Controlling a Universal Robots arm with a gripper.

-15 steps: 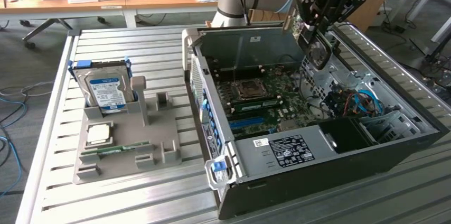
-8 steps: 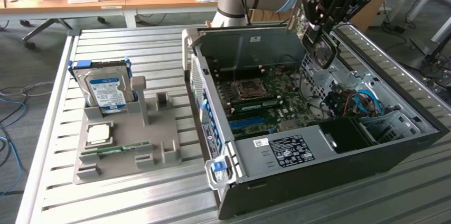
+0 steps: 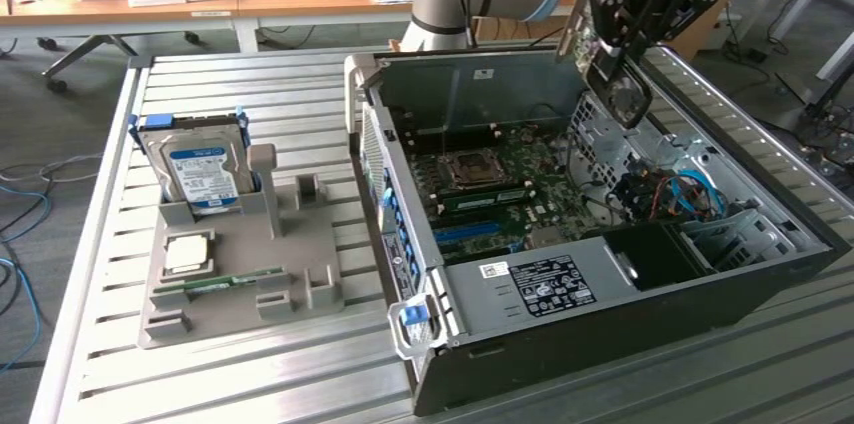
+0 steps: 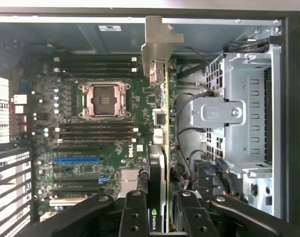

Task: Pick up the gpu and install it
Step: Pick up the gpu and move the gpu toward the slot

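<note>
My gripper (image 3: 627, 39) hangs over the far right part of the open computer case (image 3: 747, 289) and is shut on the gpu (image 3: 622, 84). The card's dark fan face hangs below the fingers and its silver bracket stands at the upper end. In the wrist view the gpu (image 4: 164, 123) appears edge-on, a thin green board. Its metal bracket (image 4: 158, 44) points at the case's far wall, and my gripper (image 4: 162, 217) clamps the near end. The card hovers above the motherboard (image 4: 140, 106), beside the CPU socket (image 4: 104, 100), and does not touch the board.
A grey fixture tray (image 3: 234, 319) on the slatted table holds a hard drive (image 3: 200, 169), a CPU (image 3: 187, 252) and a RAM stick (image 3: 220, 282). Inside the case are a drive cage (image 4: 236, 113), cables (image 3: 674, 194) and a power supply (image 3: 547, 284). Desks stand behind.
</note>
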